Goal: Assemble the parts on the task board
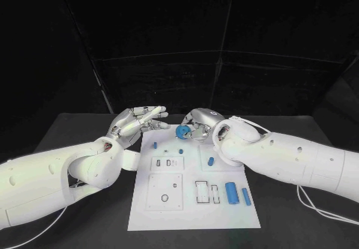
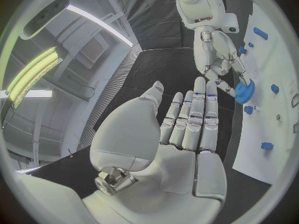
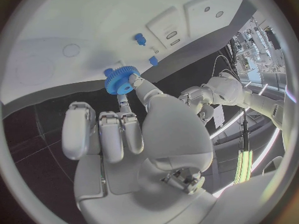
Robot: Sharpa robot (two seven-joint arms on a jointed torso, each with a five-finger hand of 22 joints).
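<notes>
- Table (image 1: pixel 74 129): black, carrying the board at its middle.
- Board (image 1: pixel 191 212): white plate lying flat, with rectangular and oval recesses outlined on it. Two small blue pegs (image 1: pixel 155 145) are seen standing near its far end.
- Right hand (image 1: pixel 201 124): held over the far end of the board, a gear pinched at its fingertips (image 3: pixel 134 79); the other fingers are curled in beside them.
- Left hand (image 1: pixel 140 120): held just off the board's far left corner, nothing in it, fingers stretched out and apart, close to the right hand but not touching it.
- Cylinder (image 1: pixel 232 193): blue, lying near the board's right edge, with a slimmer blue bar (image 1: pixel 246 196) just beside it.
- Gear (image 1: pixel 182 132): blue, toothed, with a centre hole; held above the board's far end and not yet seated.
- Risk, as judged: the grip is at the fingertips only, so the gear could be tilted or dropped while lowered, and its hole could miss the peg; a slipped gear might roll off the far edge.
</notes>
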